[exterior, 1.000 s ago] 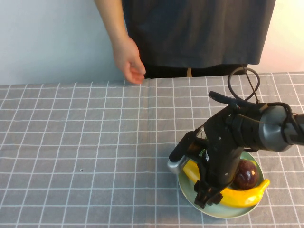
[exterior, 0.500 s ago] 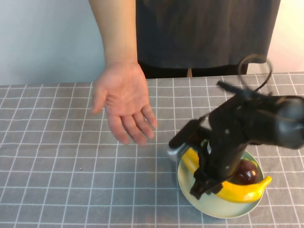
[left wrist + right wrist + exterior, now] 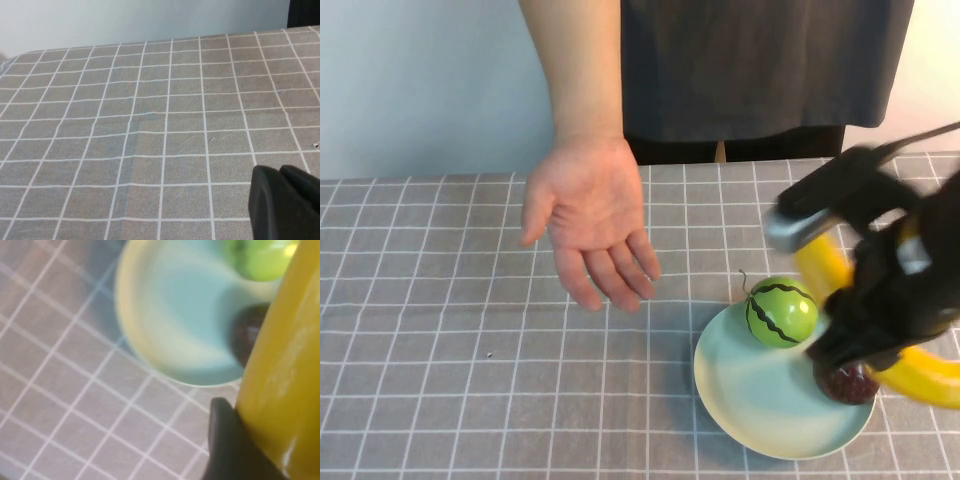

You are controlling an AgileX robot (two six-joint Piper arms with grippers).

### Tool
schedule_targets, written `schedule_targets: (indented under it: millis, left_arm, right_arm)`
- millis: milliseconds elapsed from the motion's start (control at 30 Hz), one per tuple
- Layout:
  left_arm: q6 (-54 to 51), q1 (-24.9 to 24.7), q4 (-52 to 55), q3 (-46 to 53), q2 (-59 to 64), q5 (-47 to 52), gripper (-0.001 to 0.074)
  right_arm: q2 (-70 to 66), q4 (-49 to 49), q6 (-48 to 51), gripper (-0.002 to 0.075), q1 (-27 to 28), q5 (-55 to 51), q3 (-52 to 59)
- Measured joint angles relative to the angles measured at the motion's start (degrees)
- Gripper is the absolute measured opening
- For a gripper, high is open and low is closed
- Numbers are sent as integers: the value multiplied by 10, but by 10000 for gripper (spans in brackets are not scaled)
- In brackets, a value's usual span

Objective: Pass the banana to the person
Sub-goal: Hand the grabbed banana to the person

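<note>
My right gripper [image 3: 863,343] is shut on the yellow banana [image 3: 823,268] and holds it up over the right side of the pale green plate [image 3: 750,410]. In the right wrist view the banana [image 3: 287,360] fills the space beside one dark finger [image 3: 227,440]. The person [image 3: 760,60] stands behind the table's far edge, with an open palm [image 3: 588,222] held out over the cloth to the left of the plate. My left gripper [image 3: 285,202] shows only in its wrist view, shut and empty above bare cloth.
A round green striped fruit [image 3: 781,311] and a dark maroon fruit [image 3: 847,383] lie on the plate; both also show in the right wrist view, the green one [image 3: 260,260] and the maroon one [image 3: 247,332]. A grey checked cloth [image 3: 440,330] covers the table.
My right gripper has lifted the banana off the plate, up and to the right, uncovering the green fruit. The person's hand came forward and opened over the table.
</note>
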State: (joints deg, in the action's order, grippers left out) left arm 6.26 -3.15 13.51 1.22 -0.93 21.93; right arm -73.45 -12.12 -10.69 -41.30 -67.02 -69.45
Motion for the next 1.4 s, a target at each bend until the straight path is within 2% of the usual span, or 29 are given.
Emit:
schedule_targets:
  millis: [133, 233, 467, 733, 933, 1067, 1167, 1267, 1367, 1400]
  left_arm:
    - [0, 0, 0, 0, 0, 0, -5]
    - [0, 0, 0, 0, 0, 0, -4]
    - [0, 0, 0, 0, 0, 0, -4]
    - [0, 0, 0, 0, 0, 0, -4]
    - [0, 0, 0, 0, 0, 0, -4]
    - [0, 0, 0, 0, 0, 0, -4]
    - [0, 0, 0, 0, 0, 0, -4]
    - [0, 0, 0, 0, 0, 0, -5]
    - [0, 0, 0, 0, 0, 0, -5]
    - [0, 0, 0, 0, 0, 0, -4]
  right_arm:
    - [38, -36, -16, -6, 0, -8, -19]
    - [33, -52, -6, -6, 0, -32, -83]
    - [-61, -22, 126, -5, 0, -76, -245]
    - [-200, -25, 277, -6, -96, -79, -408]
    - [-253, -41, 329, -6, -150, -79, -451]
    - [-265, -46, 346, -5, -156, -79, -451]
    - [-276, -86, 346, -4, -154, -79, -451]
    - [-286, -114, 342, 44, -154, -79, -451]
    - [-294, -116, 341, 181, -153, -79, -451]
    - [-297, -116, 341, 248, -150, -79, -451]
